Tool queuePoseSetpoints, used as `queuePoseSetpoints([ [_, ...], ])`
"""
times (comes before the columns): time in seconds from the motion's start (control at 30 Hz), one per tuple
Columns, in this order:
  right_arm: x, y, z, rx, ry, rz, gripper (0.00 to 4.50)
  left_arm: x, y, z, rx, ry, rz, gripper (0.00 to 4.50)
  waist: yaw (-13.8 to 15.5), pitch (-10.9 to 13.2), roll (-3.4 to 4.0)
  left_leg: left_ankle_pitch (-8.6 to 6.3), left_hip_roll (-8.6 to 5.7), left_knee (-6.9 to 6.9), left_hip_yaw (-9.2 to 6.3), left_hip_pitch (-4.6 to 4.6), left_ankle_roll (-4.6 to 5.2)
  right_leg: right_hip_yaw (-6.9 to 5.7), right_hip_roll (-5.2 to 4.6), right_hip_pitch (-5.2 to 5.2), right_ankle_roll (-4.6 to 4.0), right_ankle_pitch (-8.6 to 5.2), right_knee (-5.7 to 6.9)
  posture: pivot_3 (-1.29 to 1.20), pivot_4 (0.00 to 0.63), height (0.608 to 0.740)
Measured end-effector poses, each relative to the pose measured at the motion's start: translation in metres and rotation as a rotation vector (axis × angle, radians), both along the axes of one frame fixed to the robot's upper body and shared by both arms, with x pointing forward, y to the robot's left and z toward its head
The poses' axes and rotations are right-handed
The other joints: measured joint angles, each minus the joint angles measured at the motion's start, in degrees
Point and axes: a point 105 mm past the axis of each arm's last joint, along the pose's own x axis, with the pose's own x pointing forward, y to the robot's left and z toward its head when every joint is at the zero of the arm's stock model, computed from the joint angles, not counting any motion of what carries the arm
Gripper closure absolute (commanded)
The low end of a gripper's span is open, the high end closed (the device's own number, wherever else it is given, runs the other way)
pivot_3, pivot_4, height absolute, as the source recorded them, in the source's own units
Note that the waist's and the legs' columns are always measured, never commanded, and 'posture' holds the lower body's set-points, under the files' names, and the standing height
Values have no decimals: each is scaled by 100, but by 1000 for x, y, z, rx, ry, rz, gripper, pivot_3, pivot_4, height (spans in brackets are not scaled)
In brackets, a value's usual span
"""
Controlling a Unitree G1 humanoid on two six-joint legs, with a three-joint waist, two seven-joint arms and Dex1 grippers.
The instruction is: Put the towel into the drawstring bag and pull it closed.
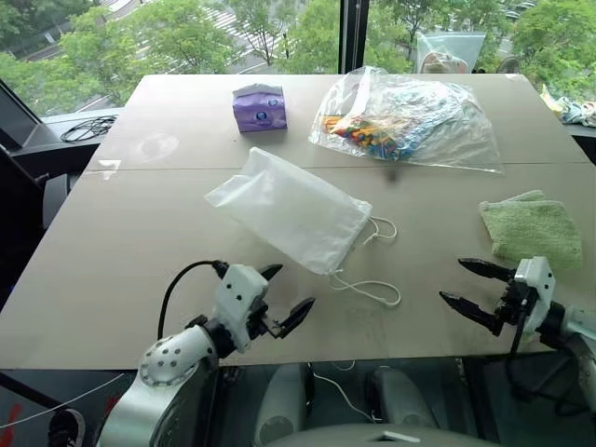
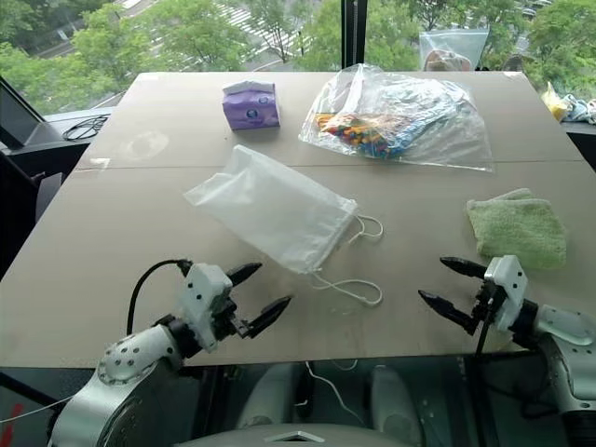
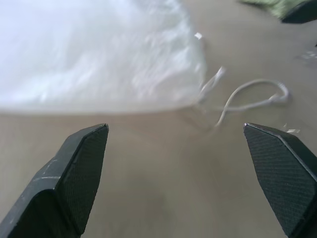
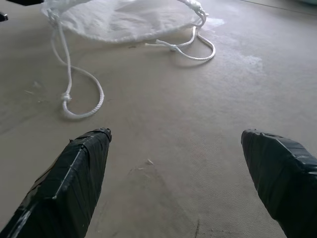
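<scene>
The drawstring bag (image 3: 94, 54) is blurred and cut off at the frame edge — the towel (image 3: 270, 5) shows a mere sliver.

One towel (image 1: 533, 229), one drawstring bag (image 1: 289, 209), one tissue pack (image 1: 259, 107) — two clear plastic bags (image 1: 410, 121).

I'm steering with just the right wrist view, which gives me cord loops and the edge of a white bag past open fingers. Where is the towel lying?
Observer: The green towel lies flat on the table, just beyond the right gripper, at the table's right edge.
Operator: Is anything already inside the bag?
Observer: No, the drawstring bag lies flat and looks empty, its mouth and cords pointing toward the robot's right.
Operator: What is the left gripper doing?
Observer: The left gripper is open and holds nothing, near the table's front edge, short of the bag.
</scene>
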Motion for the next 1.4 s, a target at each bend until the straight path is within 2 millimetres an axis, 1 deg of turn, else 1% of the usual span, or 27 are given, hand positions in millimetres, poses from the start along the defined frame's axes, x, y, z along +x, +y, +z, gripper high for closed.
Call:
queuePoseSetpoints([
  [0.07,0,1,3,24,18,12,19,13,-16,13,-3,-53,-48,0,16,1,-1,2,-1,9,-2,0,3,-1,9,2,2,1,4,0,150,740],
  [0.13,1,3,6,30,17,26,19,24,-28,19,0,-88,-68,0,25,0,-1,3,0,18,2,4,6,1,22,6,4,2,3,0,150,740],
  [0.2,2,4,7,30,19,29,19,39,-40,15,35,-106,-42,0,21,0,-2,4,0,24,7,3,8,6,52,6,13,6,3,0,150,740],
  [0.3,3,5,8,31,23,28,19,57,-49,6,106,-140,34,0,33,2,-4,4,0,25,6,0,9,8,59,4,33,9,3,0,150,740],
  [0.33,3,5,8,31,23,29,19,60,-52,6,116,-148,45,0,47,2,-4,4,0,25,5,-1,9,7,61,3,35,9,3,0,150,740],
  [0.37,3,6,9,29,22,30,19,63,-59,4,135,-167,62,0,59,2,-4,3,0,25,5,-1,9,9,61,4,36,9,3,0,150,740],
  [0.47,1,6,11,26,31,28,19,62,-71,-2,158,-174,73,0,70,2,-4,3,1,25,6,-2,10,15,60,3,37,8,3,0,150,740],
  [0.6,-6,3,13,33,59,20,19,60,-80,-6,205,-189,93,0,103,2,-4,3,2,25,1,-1,10,22,58,3,34,7,5,0,150,740],
  [0.7,-9,6,14,34,72,33,19,59,-88,-7,243,-214,114,0,104,2,-4,2,2,30,3,-2,10,26,55,4,23,1,6,0,150,740],
  [0.83,-10,8,15,34,78,37,19,63,-84,-7,343,-286,169,0,101,2,-4,2,2,32,2,-1,10,27,55,4,22,1,7,0,150,740],
  [1.0,-9,6,16,25,88,36,19,67,-68,-10,518,-364,250,0,101,2,-4,2,2,32,3,-3,10,29,53,3,21,1,5,0,150,740],
  [1.1,-6,7,20,22,73,40,19,66,-59,-7,579,-415,280,0,101,2,-4,1,4,31,2,-4,11,30,41,2,20,1,5,0,150,740],
  [1.2,-5,7,21,21,66,40,19,65,-58,-4,591,-469,291,0,110,2,-5,1,4,31,1,-7,11,28,28,1,20,1,4,0,150,740],
  [1.3,-3,7,22,19,60,40,0,63,-56,4,587,-524,319,748,111,2,-5,0,4,31,2,-7,12,29,25,2,20,1,4,0,150,740],
  [1.4,-2,6,22,20,59,36,0,62,-47,5,594,-549,367,2254,107,2,-4,0,5,31,2,-7,12,29,25,1,19,1,5,0,150,740],
])
